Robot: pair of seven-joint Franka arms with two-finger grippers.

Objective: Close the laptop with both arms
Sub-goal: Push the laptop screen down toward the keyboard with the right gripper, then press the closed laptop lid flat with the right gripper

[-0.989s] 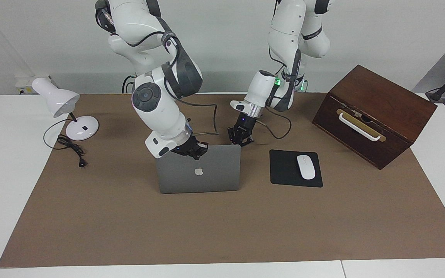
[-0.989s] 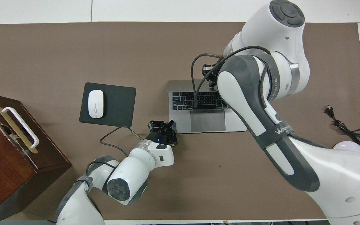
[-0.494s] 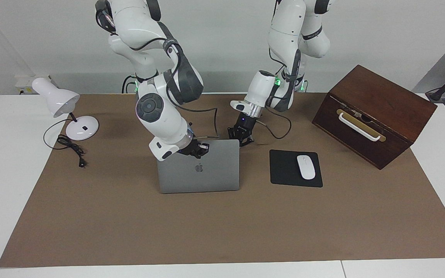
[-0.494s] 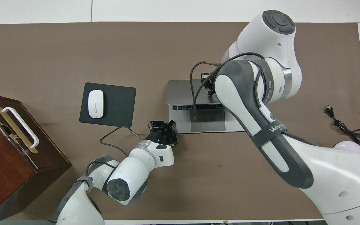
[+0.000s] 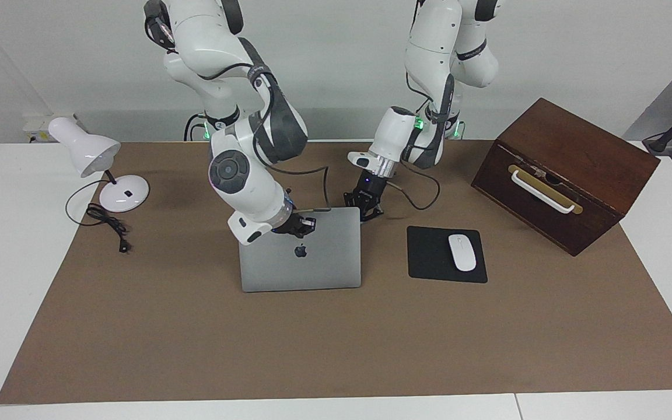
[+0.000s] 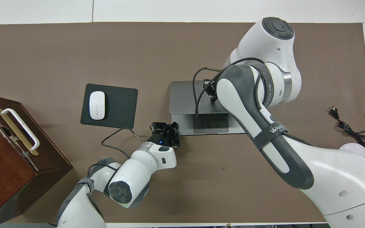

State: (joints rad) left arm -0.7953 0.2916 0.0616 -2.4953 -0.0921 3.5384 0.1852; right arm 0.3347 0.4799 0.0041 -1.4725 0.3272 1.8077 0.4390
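My 2 claws at the thin silver-grey metal laptop, lid partly lowered

Laptop sits mid-bench beside the black mouse pad. My right claw, clenched, presses its lid's top edge; my left claw, clenched and empty, sits by the laptop's corner.

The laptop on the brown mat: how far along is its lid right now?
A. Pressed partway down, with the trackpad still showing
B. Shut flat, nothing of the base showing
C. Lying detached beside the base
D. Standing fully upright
A: in the overhead view the laptop lid covers the keyboard while the trackpad still shows, with the right gripper on the lid.
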